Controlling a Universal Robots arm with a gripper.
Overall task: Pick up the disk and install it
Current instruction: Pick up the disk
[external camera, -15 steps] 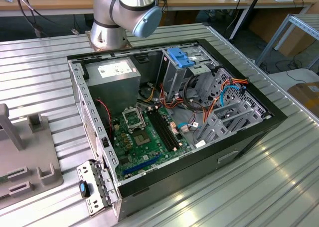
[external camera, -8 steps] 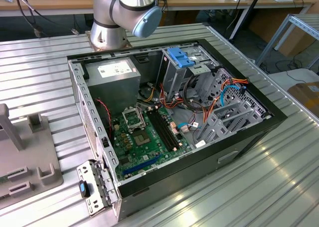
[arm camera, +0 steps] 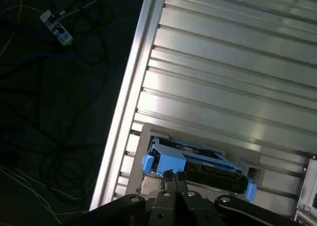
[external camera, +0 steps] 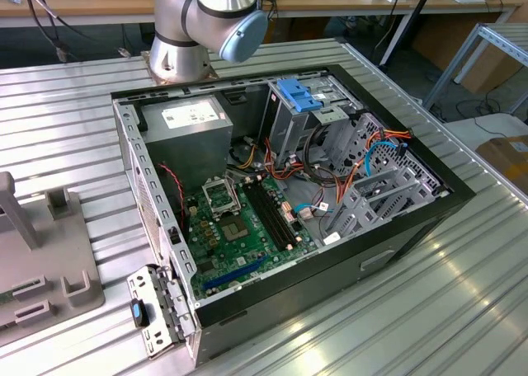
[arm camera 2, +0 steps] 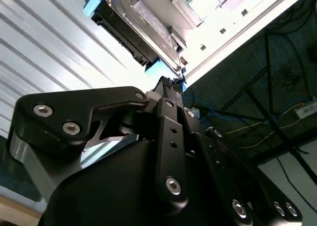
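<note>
Pincer: I see its black tip in both wrist views, and it is closed.
Pincer position: the tip lines up with the blue end of the disk in the wrist pictures, but I can't make out how far above it the tip is, or whether they touch.
Disk: a dark grey drive with a pale label, framed at both ends by a bright blue bracket.
Disk location: it rests on a light grey holder plate, outside the computer and close to the table's edge.
Table: ribbed aluminium, catching bright reflections; the holder plate sits on it.
Floor: dark, strewn with loose cables, just past the table's edge.
Arm base: in the exterior view I see it bolted to the table behind the computer case.
Computer case: lies on its side on the table, open at the top.
Inside the case: a green motherboard, a grey power-supply box and a drive cage with a blue part on top.
Grey fixture: stands on the table at the exterior view's left, well apart from the case.
</note>
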